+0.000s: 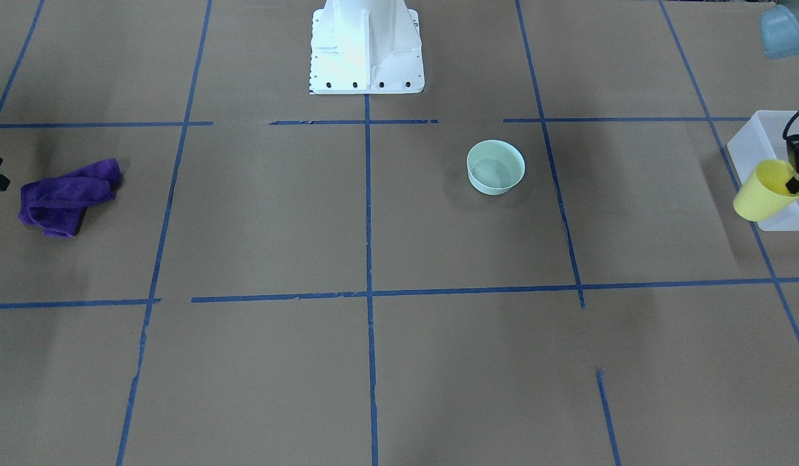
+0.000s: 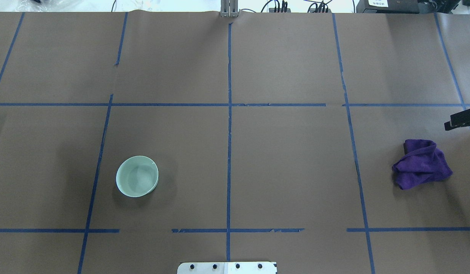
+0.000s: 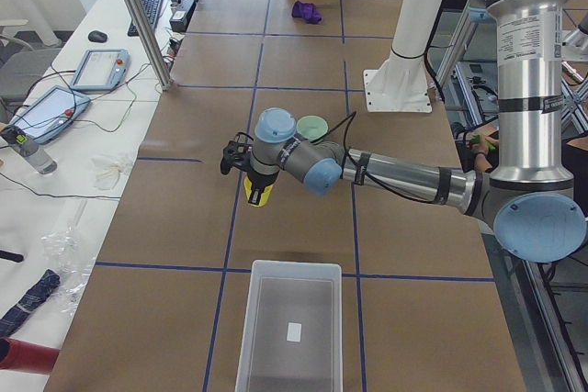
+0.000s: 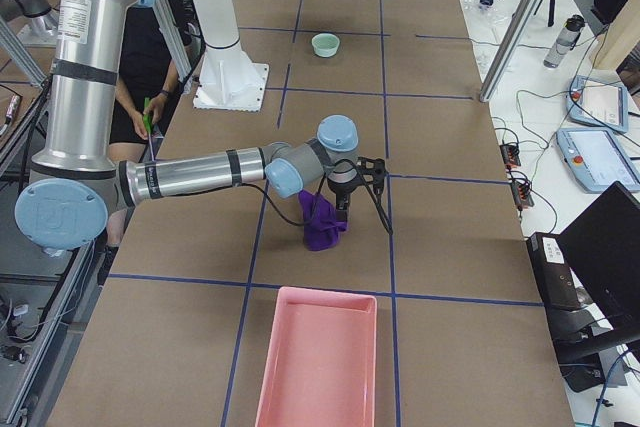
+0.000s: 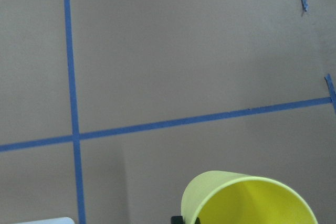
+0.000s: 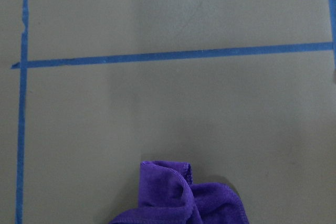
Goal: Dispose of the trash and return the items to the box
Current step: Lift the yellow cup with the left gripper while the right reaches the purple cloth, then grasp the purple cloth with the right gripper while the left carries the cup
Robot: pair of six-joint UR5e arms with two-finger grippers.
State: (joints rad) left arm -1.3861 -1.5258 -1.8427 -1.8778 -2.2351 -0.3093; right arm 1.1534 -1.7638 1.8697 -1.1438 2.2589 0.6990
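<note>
My left gripper [image 1: 795,184] is shut on the rim of the yellow cup [image 1: 765,192] and holds it tilted in the air. In the exterior left view the cup [image 3: 260,193] hangs over the table, short of the frosted tub [image 3: 289,328]. The cup's mouth fills the bottom of the left wrist view [image 5: 247,200]. The mint-green bowl [image 1: 495,167] stands upright on the table, also in the overhead view [image 2: 137,176]. My right gripper [image 2: 461,118] is at the table's far right beside the purple cloth [image 2: 421,163]. One finger shows alone at the edge; it looks open and empty.
The tub [image 1: 774,136] sits at the table end on my left. A pink tray [image 4: 318,362] lies at the end on my right. The white robot base [image 1: 365,48] stands at the table's middle edge. The cloth also shows in the right wrist view [image 6: 184,198].
</note>
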